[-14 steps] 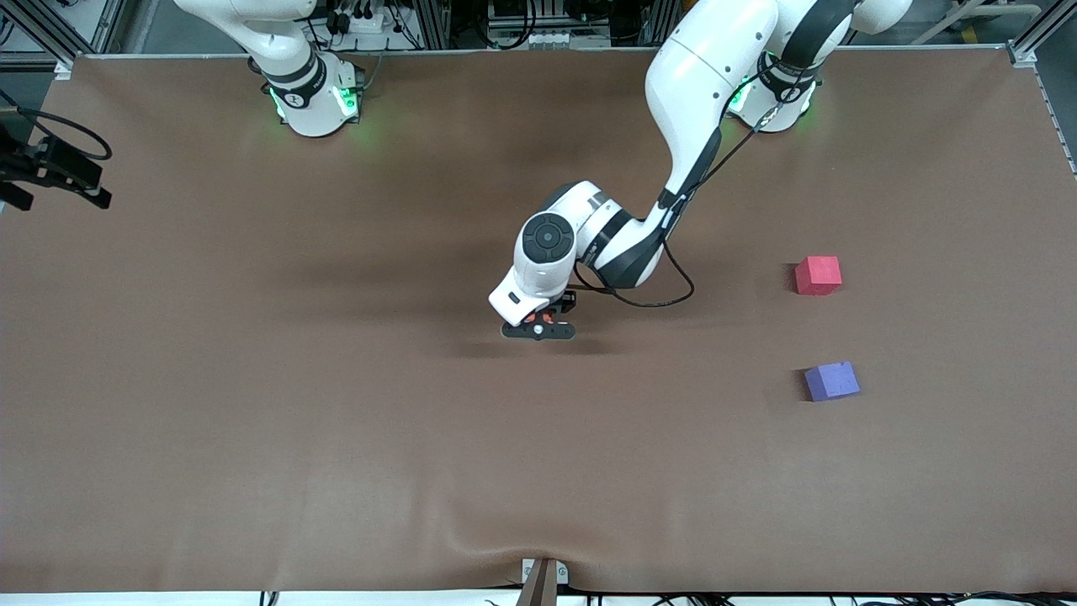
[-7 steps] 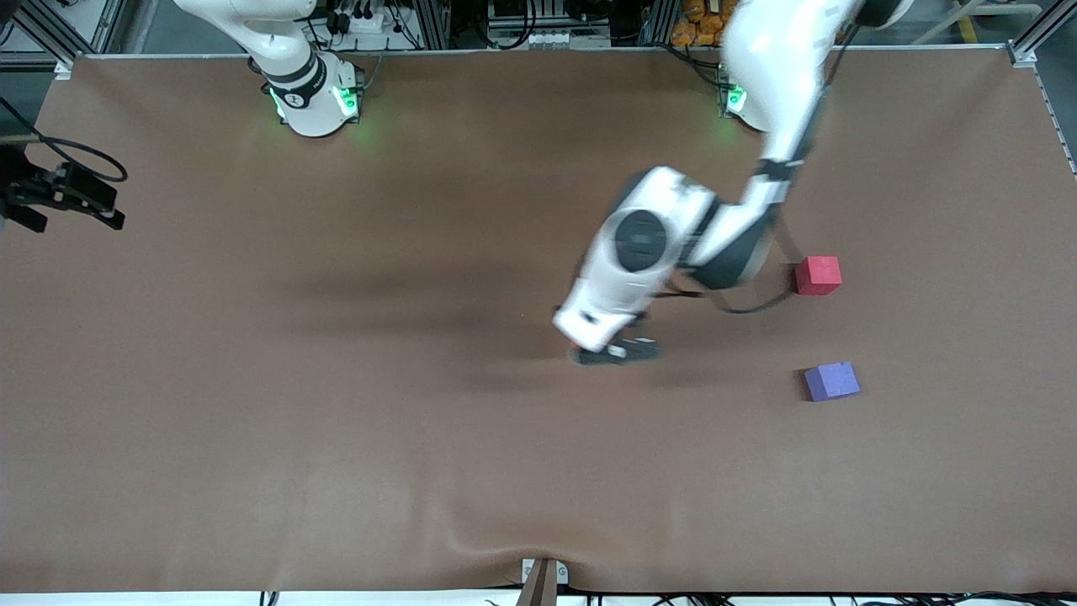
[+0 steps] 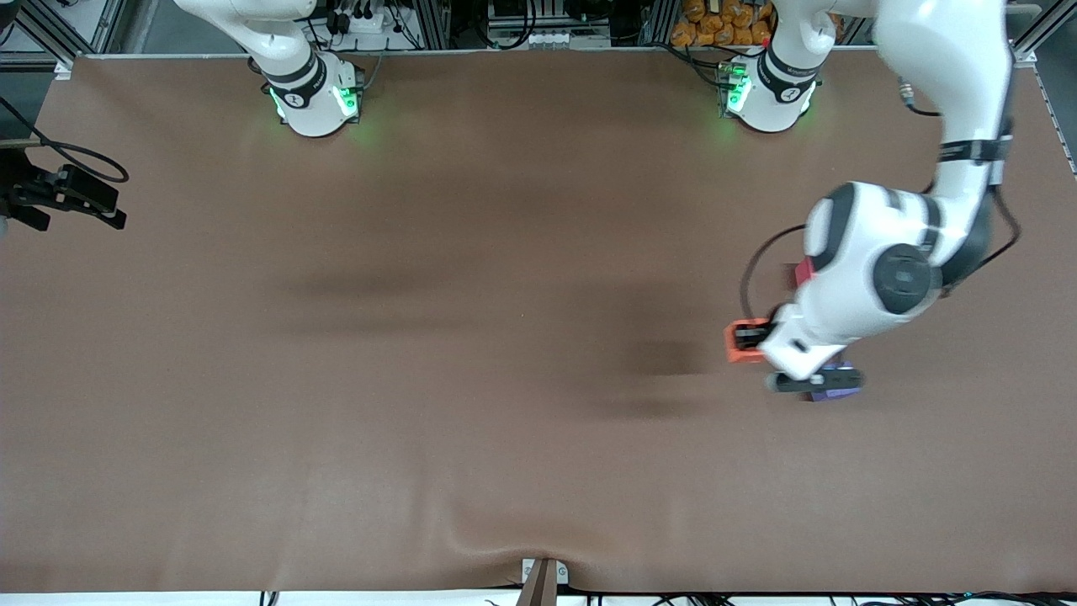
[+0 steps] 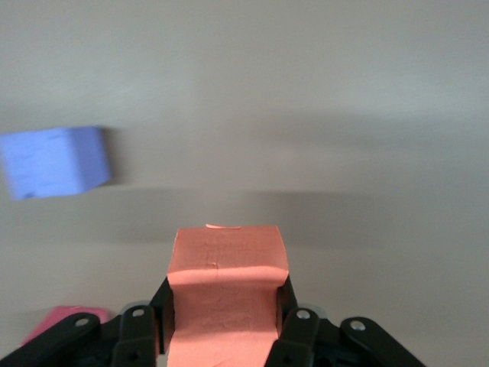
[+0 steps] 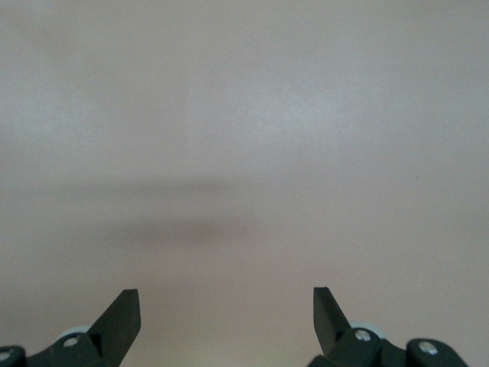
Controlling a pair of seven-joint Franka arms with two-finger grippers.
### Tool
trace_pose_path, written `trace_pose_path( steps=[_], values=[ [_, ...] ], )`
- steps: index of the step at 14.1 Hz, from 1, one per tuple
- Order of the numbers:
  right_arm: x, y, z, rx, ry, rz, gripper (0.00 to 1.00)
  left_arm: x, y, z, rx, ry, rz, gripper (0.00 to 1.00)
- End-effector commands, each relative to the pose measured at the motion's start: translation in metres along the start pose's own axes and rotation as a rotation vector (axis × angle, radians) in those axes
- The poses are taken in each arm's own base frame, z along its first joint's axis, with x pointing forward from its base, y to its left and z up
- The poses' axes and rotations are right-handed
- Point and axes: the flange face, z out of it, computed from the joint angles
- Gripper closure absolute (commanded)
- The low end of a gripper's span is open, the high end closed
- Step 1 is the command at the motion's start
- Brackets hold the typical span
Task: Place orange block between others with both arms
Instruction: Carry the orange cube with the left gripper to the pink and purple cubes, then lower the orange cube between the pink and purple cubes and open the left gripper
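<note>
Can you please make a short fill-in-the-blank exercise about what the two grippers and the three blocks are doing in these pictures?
1. The left gripper is shut on the ____ block.
2. The purple-blue block rests on the ____.
3. The right gripper has its fingers ____ over bare table.
4. The pinkish-red block is mostly hidden by the ____ arm in the front view.

Missing words: orange; table; open; left

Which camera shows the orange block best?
The left wrist view: the orange block fills the middle, clamped in the left gripper. The front view shows only a small piece beside the arm. The right wrist view shows none.
</note>
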Motion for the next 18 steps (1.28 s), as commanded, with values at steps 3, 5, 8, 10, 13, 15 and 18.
trace_pose_path(
  steps=[3,5,8,10,13,15,18],
  values=[
    [-0.006,0.029,-0.009,-0.013,0.004,0.060,0.00,-0.037,-0.095,0.039,-0.004,0.013,0.035,1.00],
    [-0.005,0.028,-0.005,-0.012,-0.004,0.058,0.00,-0.047,-0.116,0.057,-0.004,0.026,0.040,1.00],
    [-0.010,0.040,-0.006,-0.011,-0.017,0.089,0.00,-0.053,-0.149,0.081,-0.003,0.074,0.065,1.00],
    [-0.015,0.052,-0.004,-0.008,-0.045,0.114,0.00,-0.054,-0.160,0.086,-0.003,0.084,0.054,1.00],
    [-0.016,0.048,-0.006,-0.009,-0.053,0.106,0.00,-0.053,-0.162,0.095,-0.004,0.083,0.050,1.00],
    [-0.016,0.049,-0.006,-0.007,-0.051,0.108,0.00,-0.052,-0.163,0.103,-0.004,0.095,0.046,1.00],
    [-0.014,0.046,-0.009,-0.010,-0.036,0.102,0.00,-0.050,-0.164,0.111,-0.004,0.104,0.045,1.00]
  ],
)
